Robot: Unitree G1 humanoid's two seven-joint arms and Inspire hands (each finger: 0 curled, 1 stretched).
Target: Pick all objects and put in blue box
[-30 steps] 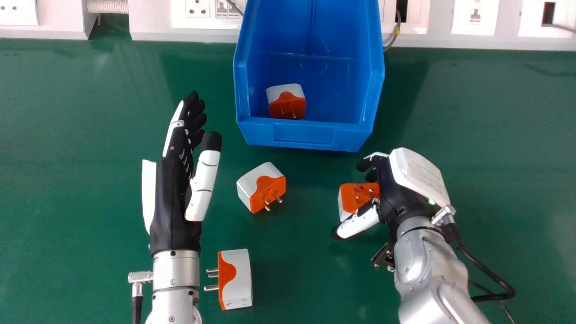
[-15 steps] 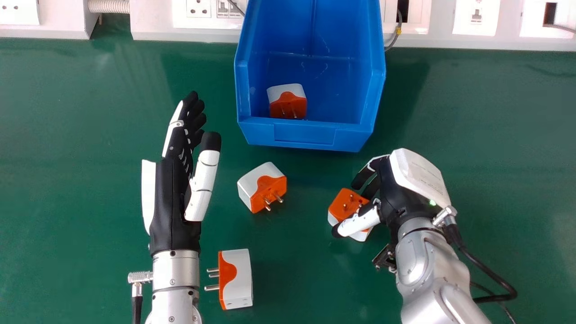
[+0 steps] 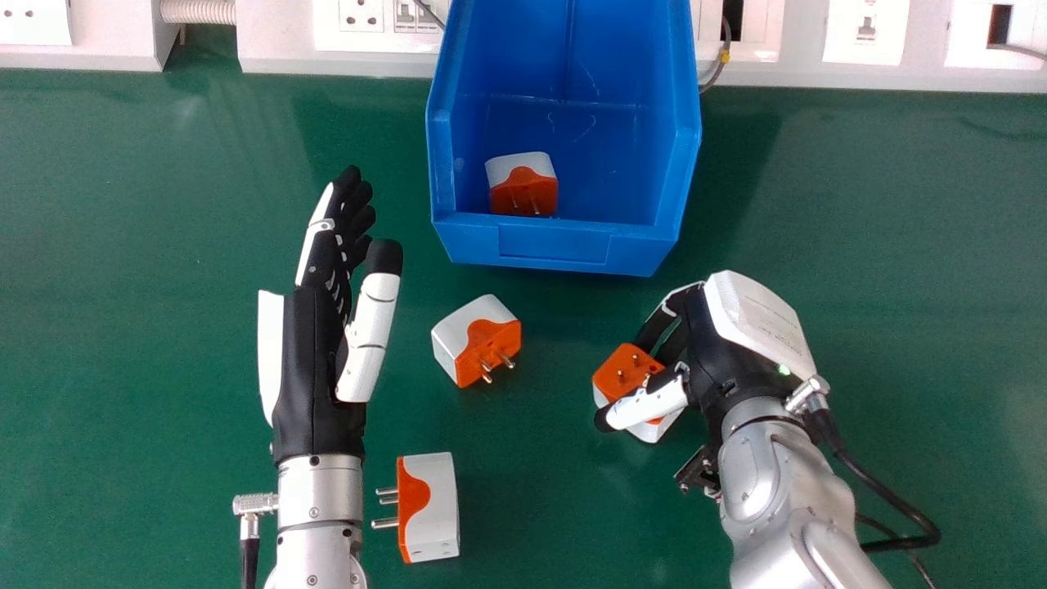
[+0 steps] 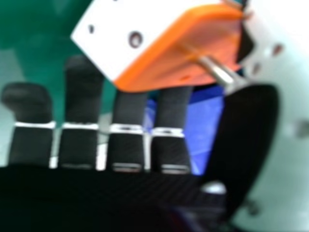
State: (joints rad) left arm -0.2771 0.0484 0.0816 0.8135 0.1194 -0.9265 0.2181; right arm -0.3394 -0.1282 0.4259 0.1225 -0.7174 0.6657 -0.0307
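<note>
Green tabletop (image 3: 164, 409): backed by white trunking (image 3: 278, 61) with sockets (image 3: 360, 15).
Blue bin (image 3: 552, 244): on the tabletop, a white-and-orange plug adapter (image 3: 522, 192) inside, near its front wall.
Middle adapter (image 3: 470, 339): on the tabletop between the hands, pins showing.
Nearest adapter (image 3: 435, 507): beside the left wrist, pins toward it.
Right hand (image 3: 710, 352): grasping another adapter (image 3: 622, 372) between thumb and bent fingers.
Left hand (image 3: 315, 368): released, fingers straight.

One adapter (image 3: 524, 195) sits in the blue box (image 3: 552, 245).
</note>
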